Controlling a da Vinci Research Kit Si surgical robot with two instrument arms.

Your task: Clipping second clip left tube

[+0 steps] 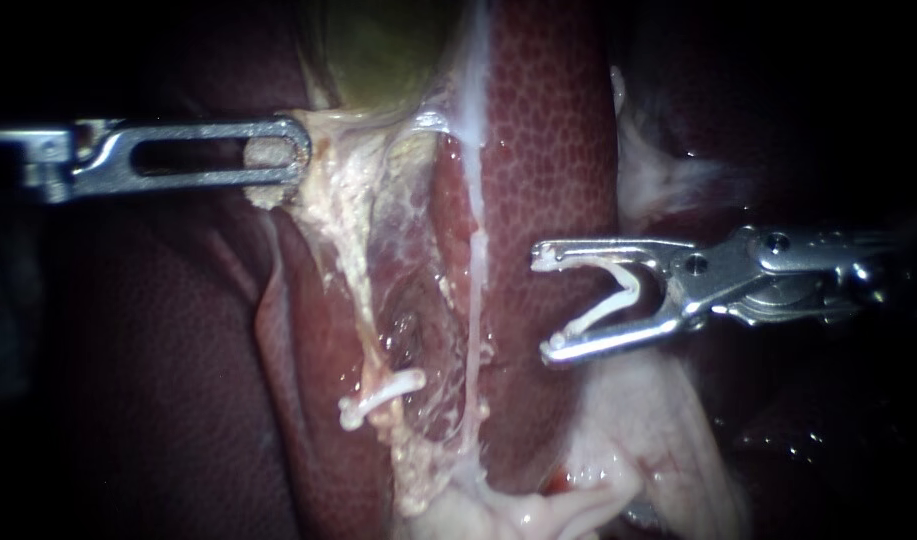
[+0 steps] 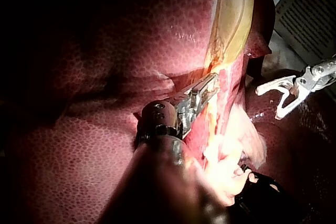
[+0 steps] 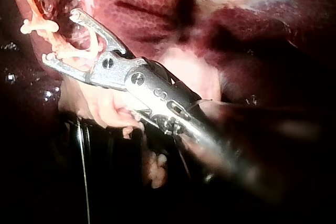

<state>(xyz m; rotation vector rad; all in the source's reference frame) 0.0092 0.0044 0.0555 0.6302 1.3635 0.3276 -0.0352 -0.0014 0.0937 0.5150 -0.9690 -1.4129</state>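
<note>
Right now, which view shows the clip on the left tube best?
The endoscope view: the clip lies whole and lit across the left tube. The right wrist view shows the clip smaller, ahead of the right instrument, which holds a spare clip. The left wrist view does not show it.

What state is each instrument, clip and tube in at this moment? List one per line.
left instrument: jaws shut on pale tissue under the gallbladder
right instrument: jaws hold the loaded clip, clear of both tubes
loaded clip: open, not on any tube
applied clip: closed across the left tube
left tube: carries one clip
right tube: bare, no clip
</note>
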